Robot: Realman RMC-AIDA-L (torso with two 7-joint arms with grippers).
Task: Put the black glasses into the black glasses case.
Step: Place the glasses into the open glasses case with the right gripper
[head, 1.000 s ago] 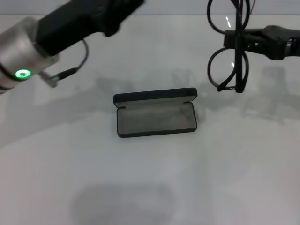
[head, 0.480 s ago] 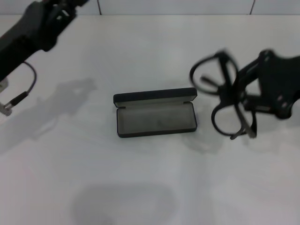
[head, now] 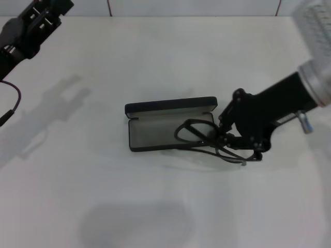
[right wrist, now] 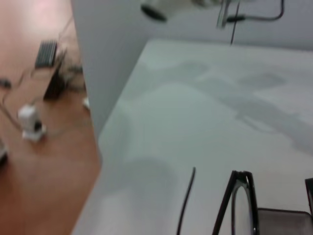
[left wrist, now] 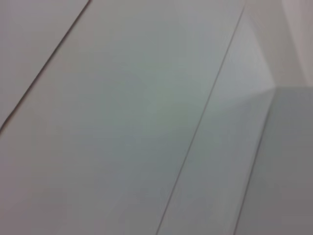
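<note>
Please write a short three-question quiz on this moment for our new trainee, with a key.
1. True or false: the black glasses case lies open on the table.
2. Which claw holds the black glasses? A) left claw B) right claw C) neither
3. Fill in: one lens of the glasses is over the case's ____ end, as the head view shows it.

Key
1. True: the lid stands up behind the grey lining.
2. B: the right claw grips the glasses at the case's right end; the left claw is raised far off at the table's back left.
3. Right.
</note>
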